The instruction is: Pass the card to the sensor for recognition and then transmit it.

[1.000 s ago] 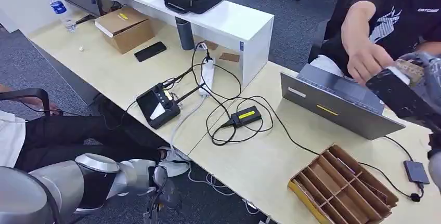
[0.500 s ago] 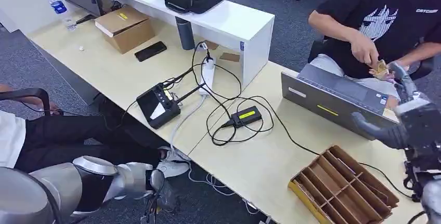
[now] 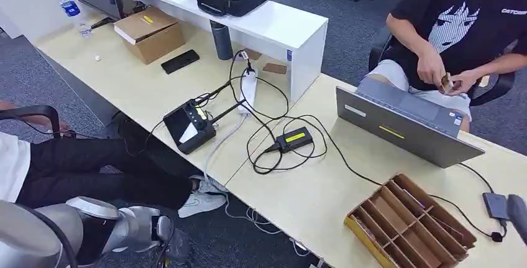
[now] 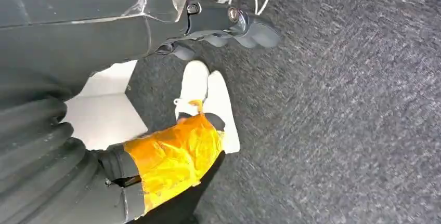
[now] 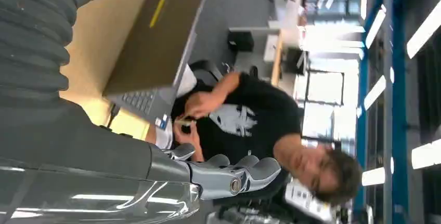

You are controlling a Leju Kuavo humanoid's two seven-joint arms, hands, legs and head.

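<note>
The card (image 3: 445, 83) is a small tan piece held in both hands of a seated person in a black T-shirt (image 3: 466, 25), behind the grey laptop (image 3: 404, 125). The right wrist view shows the card (image 5: 183, 122) in those same hands. A small black power adapter with a yellow label (image 3: 294, 138) lies on the table amid cables. My right hand (image 5: 231, 174) is empty with its fingers stretched out, down beside the table's right end. My left hand (image 4: 229, 24) hangs low over the carpet with its fingers apart, holding nothing.
A wooden divided tray (image 3: 410, 224) sits at the table's near right, with a small dark drive (image 3: 497, 204) beside it. A black screen device (image 3: 188, 125), a power strip (image 3: 248, 91), a phone (image 3: 179, 61) and a cardboard box (image 3: 149, 32) lie to the left. Someone's legs and white shoes (image 3: 202, 198) are under the table.
My right hand held the card out to the person, who took it and drew it back. That hand has since dropped to the right edge. My left arm sank slightly.
</note>
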